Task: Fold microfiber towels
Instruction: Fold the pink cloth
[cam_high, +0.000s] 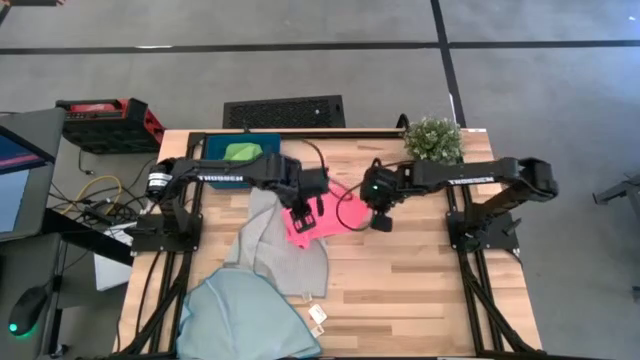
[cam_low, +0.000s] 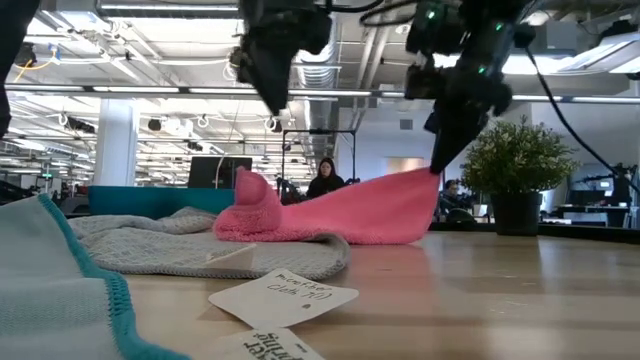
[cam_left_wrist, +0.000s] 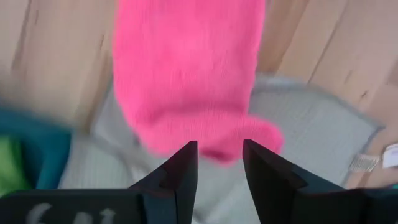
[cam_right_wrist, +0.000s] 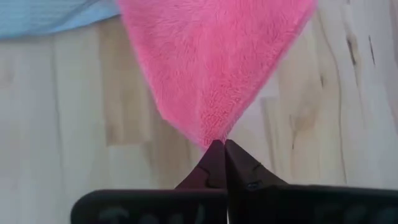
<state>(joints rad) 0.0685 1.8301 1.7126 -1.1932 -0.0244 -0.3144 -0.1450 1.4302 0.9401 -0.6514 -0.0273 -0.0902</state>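
At the near left edge of the wooden table (cam_high: 420, 290), the light blue towel (cam_high: 245, 320) is spread in a loose heap, partly over the edge. The pale grey towel (cam_high: 275, 245) lies just beyond it, crumpled and running toward the table's middle. At the far left, the bright green towel (cam_high: 240, 152) rests in the dark teal tray (cam_high: 268, 140).

The left gripper (cam_left_wrist: 219, 163) hovers above the left end of the pink towel (cam_high: 318, 220), its fingers apart and holding nothing; that end is bunched into a soft hump resting on the grey towel. To the right, the right gripper (cam_right_wrist: 222, 155) is pinched together on a corner of the pink towel, and the cloth is lifted from the table at that corner, sagging down to the left.

The cloth is judged to be light, limp and plush: no shape is kept, and it drapes from any held point. A firm pinch at a corner or hem is likely to hold best; a grasp in the middle would only gather folds. A second corner at the bunched end would probably need to be found before a clean fold is possible.

Paper tags (cam_low: 283, 297) lie on the near part of the table. A potted plant (cam_high: 433, 140) stands at the far right corner. Beyond the table, an open office with monitors and seated people is seen.
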